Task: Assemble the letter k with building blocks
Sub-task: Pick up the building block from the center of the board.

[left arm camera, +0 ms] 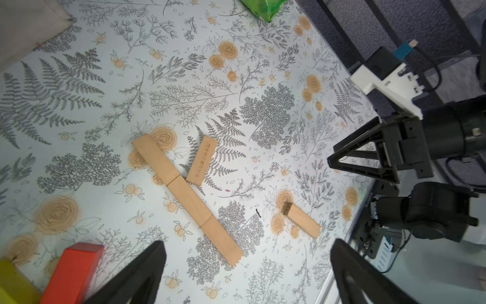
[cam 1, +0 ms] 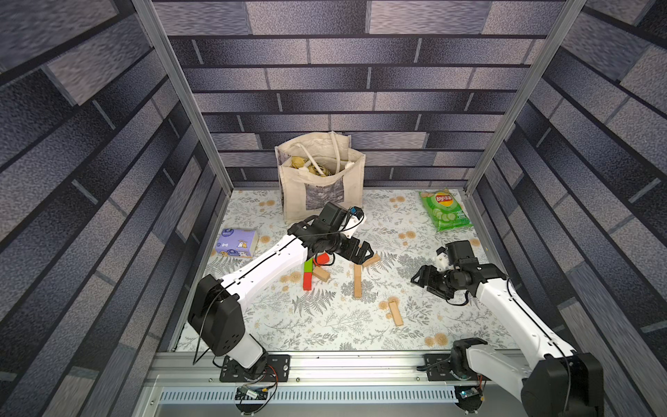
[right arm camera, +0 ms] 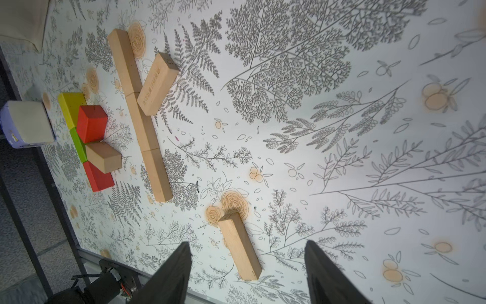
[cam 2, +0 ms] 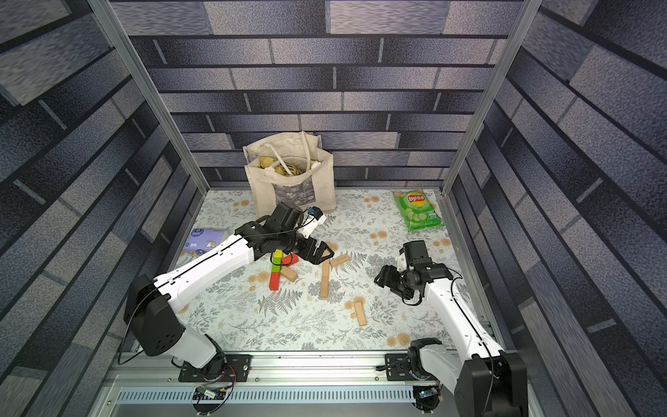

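Left gripper (cam 1: 362,253) is spread wide and empty, hovering by the slanted tan wooden block (left arm camera: 202,160) beside the straight three-block tan wooden stem (left arm camera: 188,196); right gripper (cam 1: 419,278) is half open, empty too. The last loose tan wooden brick (right arm camera: 240,247) lies flat near the right gripper, apart from the stem. I'd pinch it mid-length across its narrow sides and set it mirroring that slanted block without nudging the stem.
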